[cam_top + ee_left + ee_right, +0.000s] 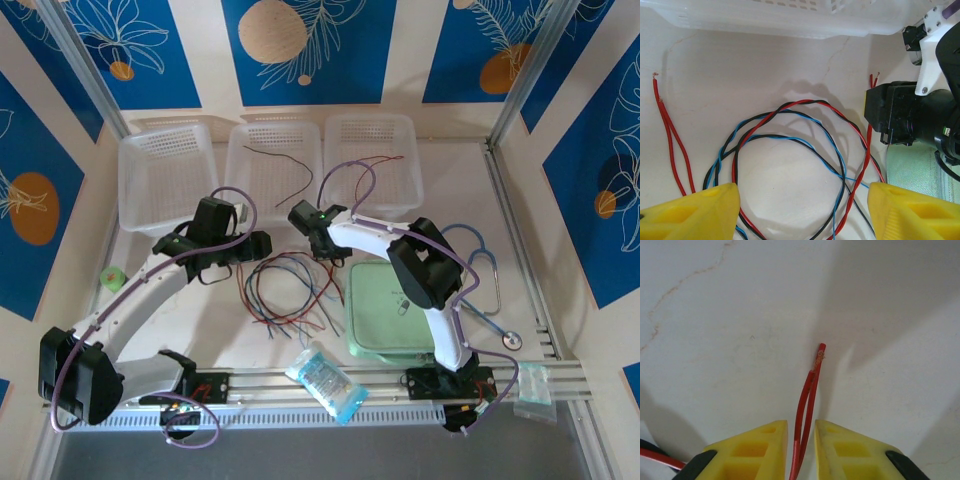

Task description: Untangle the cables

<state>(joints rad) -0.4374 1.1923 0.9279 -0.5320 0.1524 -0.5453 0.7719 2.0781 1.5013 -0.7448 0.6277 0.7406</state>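
Observation:
The cables [285, 295] lie tangled on the white table as thin red, black and blue loops [790, 150]. My left gripper [802, 210] hangs open over them, with its yellow fingers [695, 210] spread to either side of the big loop and touching nothing. In the top view the left gripper [240, 262] sits at the tangle's left edge. My right gripper [801, 440] is at the tangle's upper right [318, 243], closing on a doubled red cable [812, 380]. Its frayed ends stick out past the fingertips. That cable runs up straight from the tangle [867, 155].
Three white baskets stand along the back; the middle basket [240, 185] holds a loose dark red wire [280, 165]. A green mat [375, 310] and a stethoscope [490, 290] lie to the right. A plastic bag [325, 380] lies at the front and a green ball [115, 277] at the left.

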